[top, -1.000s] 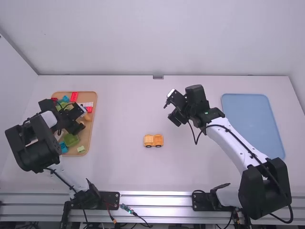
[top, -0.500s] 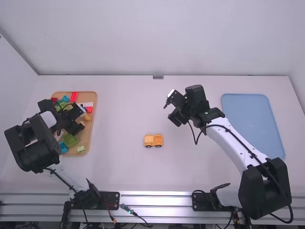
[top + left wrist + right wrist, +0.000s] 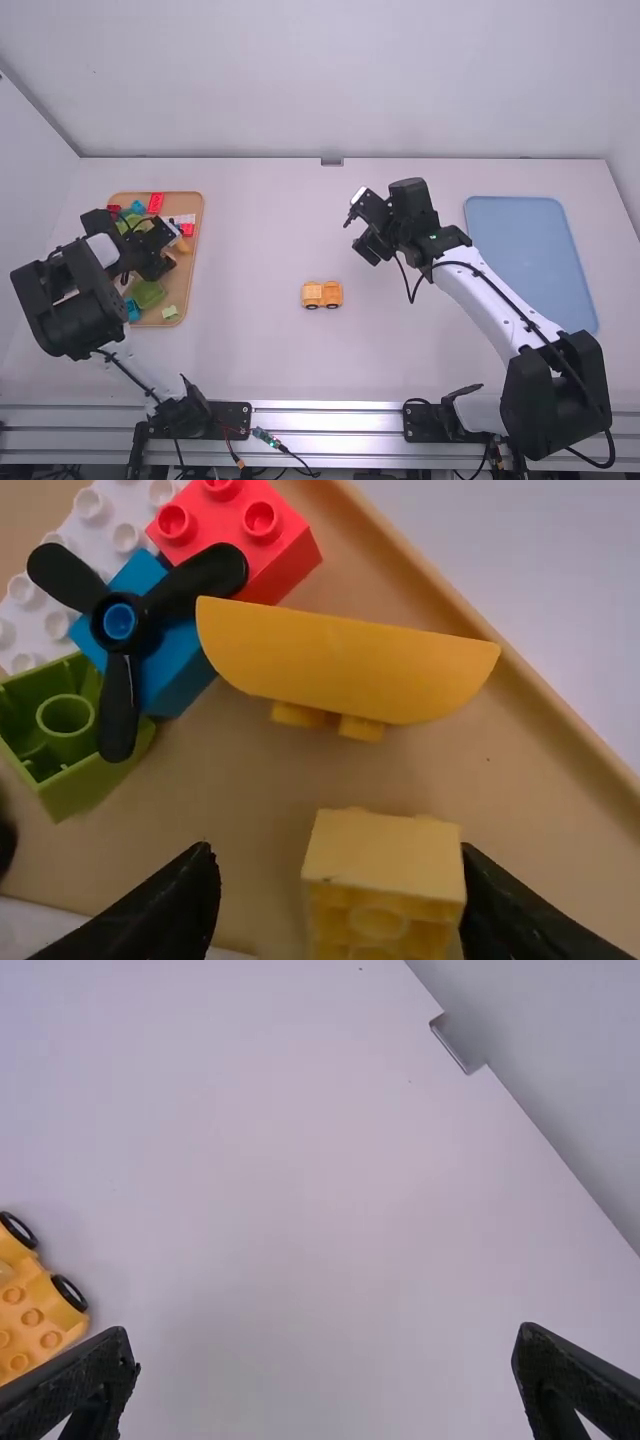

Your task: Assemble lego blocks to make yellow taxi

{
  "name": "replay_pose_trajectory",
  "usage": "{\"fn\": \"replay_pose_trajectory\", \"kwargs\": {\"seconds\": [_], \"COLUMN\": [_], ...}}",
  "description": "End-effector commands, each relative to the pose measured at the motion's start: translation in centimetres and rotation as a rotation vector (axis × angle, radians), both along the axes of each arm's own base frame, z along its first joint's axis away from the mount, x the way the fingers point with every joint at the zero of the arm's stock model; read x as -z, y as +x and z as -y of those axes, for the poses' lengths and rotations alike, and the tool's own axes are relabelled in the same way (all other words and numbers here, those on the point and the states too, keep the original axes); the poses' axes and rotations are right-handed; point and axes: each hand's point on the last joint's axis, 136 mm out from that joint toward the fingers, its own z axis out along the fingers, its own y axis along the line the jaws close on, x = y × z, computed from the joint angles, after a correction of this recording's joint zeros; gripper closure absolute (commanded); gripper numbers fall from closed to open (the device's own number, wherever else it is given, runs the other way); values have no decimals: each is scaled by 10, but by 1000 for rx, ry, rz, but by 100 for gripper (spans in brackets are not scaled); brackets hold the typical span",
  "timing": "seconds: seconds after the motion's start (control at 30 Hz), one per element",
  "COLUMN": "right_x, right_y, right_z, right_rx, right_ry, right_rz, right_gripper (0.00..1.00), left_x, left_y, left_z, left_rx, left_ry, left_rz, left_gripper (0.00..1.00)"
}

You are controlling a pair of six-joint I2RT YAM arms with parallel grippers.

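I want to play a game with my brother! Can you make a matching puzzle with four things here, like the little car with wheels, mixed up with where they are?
1. Little car with wheels
2. Propeller
3. Pale yellow block
4. Blue tray

A. Between the open fingers of the left gripper
B. Near the right side of the white table
C. On top of a blue block
D. On the table, between the wooden tray and the right gripper

Right pairs: 1-D, 2-C, 3-A, 4-B
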Motion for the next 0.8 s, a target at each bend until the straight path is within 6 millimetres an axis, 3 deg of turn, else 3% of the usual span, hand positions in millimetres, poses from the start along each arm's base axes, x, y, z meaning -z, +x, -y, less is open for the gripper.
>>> {"fn": "replay_pose_trajectory", "kwargs": {"seconds": [0.0,0.03,0.13,0.23,0.4,0.6,0.7,0.77], "right_x": [-17,-17,-17,-17,-17,-17,-18,-18], "right_y": [5,5,5,5,5,5,6,5], "right_z": [-4,-4,-4,-4,-5,-5,-5,-5], "right_rx": [-5,-5,-5,-6,-6,-6,-6,-9], "right_ry": [19,20,19,20,21,20,22,23], "right_rz": [34,34,35,35,34,35,37,37], "right_gripper": [1,1,1,1,1,1,1,1], "left_x": [0,-1,-1,-1,-5,-5,-5,-5], "left_y": [4,5,5,6,13,13,12,14], "left_z": [4,5,5,5,-1,1,0,0], "left_rx": [9,10,12,1,-72,-68,-81,-109], "left_ry": [-30,-34,-39,-43,-61,-64,-68,-82], "left_rz": [13,16,19,20,43,39,39,41], "left_gripper": [58,67,75,74,82,82,76,81]}}
